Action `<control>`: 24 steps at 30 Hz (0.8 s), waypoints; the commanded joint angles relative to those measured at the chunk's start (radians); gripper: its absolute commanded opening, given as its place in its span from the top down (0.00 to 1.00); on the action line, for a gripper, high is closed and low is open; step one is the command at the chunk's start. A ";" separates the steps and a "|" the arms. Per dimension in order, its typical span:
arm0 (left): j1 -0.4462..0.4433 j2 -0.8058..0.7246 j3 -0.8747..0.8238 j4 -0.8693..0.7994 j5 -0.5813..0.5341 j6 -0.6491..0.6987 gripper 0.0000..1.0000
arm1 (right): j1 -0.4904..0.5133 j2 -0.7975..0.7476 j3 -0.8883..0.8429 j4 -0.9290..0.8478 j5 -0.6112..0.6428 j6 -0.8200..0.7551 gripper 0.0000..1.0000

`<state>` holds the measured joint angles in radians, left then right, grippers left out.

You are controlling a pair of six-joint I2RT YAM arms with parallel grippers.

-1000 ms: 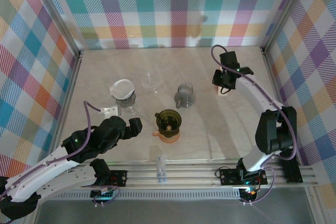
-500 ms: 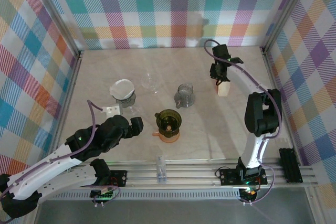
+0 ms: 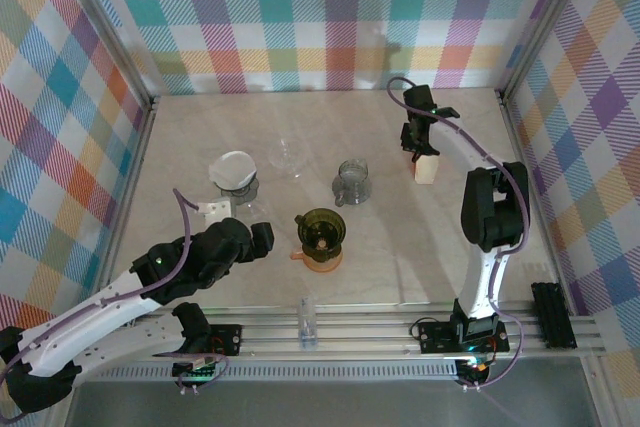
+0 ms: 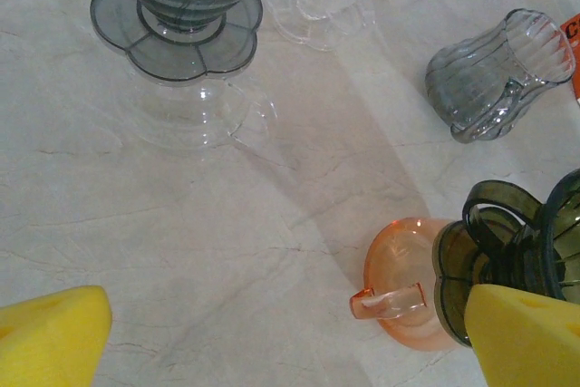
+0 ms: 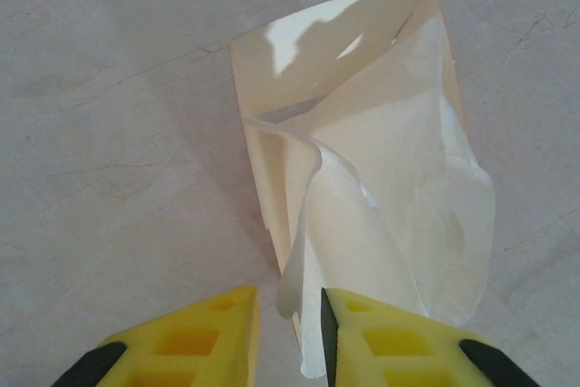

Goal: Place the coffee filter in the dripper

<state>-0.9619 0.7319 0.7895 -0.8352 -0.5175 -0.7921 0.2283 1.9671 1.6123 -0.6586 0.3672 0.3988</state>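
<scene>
The coffee filter [image 5: 381, 188] is a cream paper cone sticking out of an open box on the marble table at the back right [image 3: 425, 169]. My right gripper [image 5: 290, 324] points down at its far edge. The yellow fingers [image 5: 208, 337] stand a narrow gap apart with the filter's curled lip between them; the lip touches the right finger, and a slit shows beside the left one. A dark olive dripper [image 3: 320, 230] sits on an orange cup [image 4: 408, 292] in the middle of the table. My left gripper [image 4: 290, 342] hangs wide open just left of that cup, holding nothing.
A grey dripper [image 4: 181, 6] holding a white filter stands on a clear cup at the left. A clear glass [image 3: 288, 157] and a grey ribbed glass jug [image 4: 498, 74] stand between it and the right arm. Checked walls close in the table.
My right gripper has shifted left and settled over the filter, and its fingers have narrowed around the filter's edge. The left arm has crept slightly forward, still open.
</scene>
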 commanded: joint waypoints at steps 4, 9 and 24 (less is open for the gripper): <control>-0.008 0.013 0.013 -0.001 -0.022 0.019 0.00 | -0.009 0.017 0.036 -0.013 0.026 -0.036 0.81; -0.007 0.014 0.013 0.001 -0.022 0.019 0.00 | -0.009 0.002 0.034 -0.009 0.025 -0.049 0.95; -0.006 0.006 0.009 0.003 -0.012 0.015 0.00 | 0.018 -0.156 -0.109 0.029 -0.016 -0.048 1.00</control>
<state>-0.9615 0.7448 0.7895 -0.8352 -0.5171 -0.7918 0.2352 1.8713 1.5311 -0.6430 0.3557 0.3569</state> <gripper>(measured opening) 0.999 0.061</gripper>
